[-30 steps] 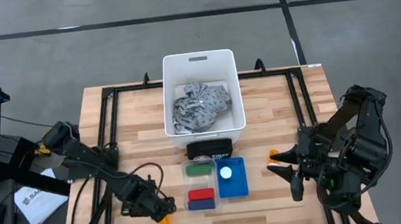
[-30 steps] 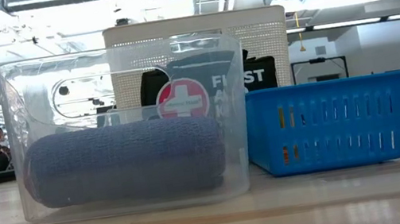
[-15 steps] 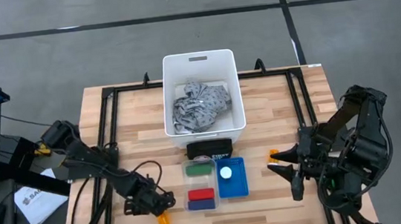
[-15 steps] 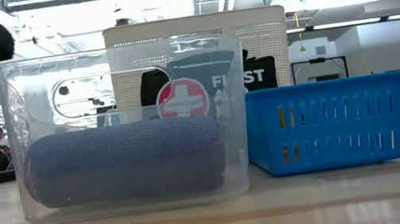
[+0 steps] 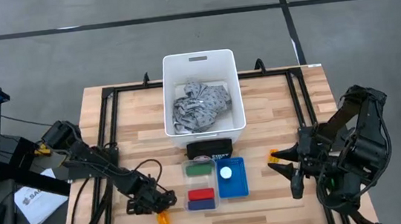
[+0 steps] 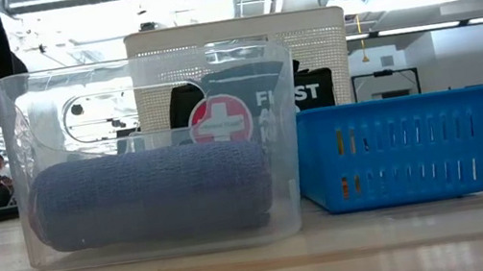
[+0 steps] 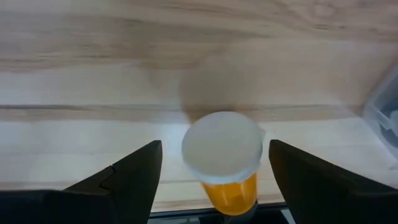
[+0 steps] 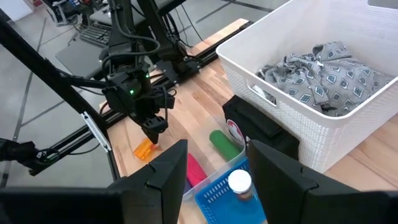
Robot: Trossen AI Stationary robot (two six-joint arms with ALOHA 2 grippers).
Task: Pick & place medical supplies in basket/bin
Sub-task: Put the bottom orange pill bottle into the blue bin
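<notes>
Left end effector (image 5: 156,204) hangs just above an orange pill bottle (image 5: 163,222) at the counter's (image 5: 275,111) seven o'clock edge, its fingers spread wide with the bottle's white cap between them in the left wrist view and nothing gripped. By my reckoning this is the pickup step for that bottle, not yet taken. At twelve o'clock sits the white tub (image 5: 199,61) with the grey patterned cloth (image 5: 198,106) already inside. Near six o'clock, a blue basket (image 5: 232,185) holds a small white jar (image 5: 226,173), beside green (image 5: 199,169) and red (image 5: 201,195) cylinders. Right end effector (image 5: 290,170) waits at four o'clock, fingers apart, with a second orange bottle (image 5: 273,153) lying nearby. Next, I'd say, comes a descent around the bottle, then a firm squeeze.
</notes>
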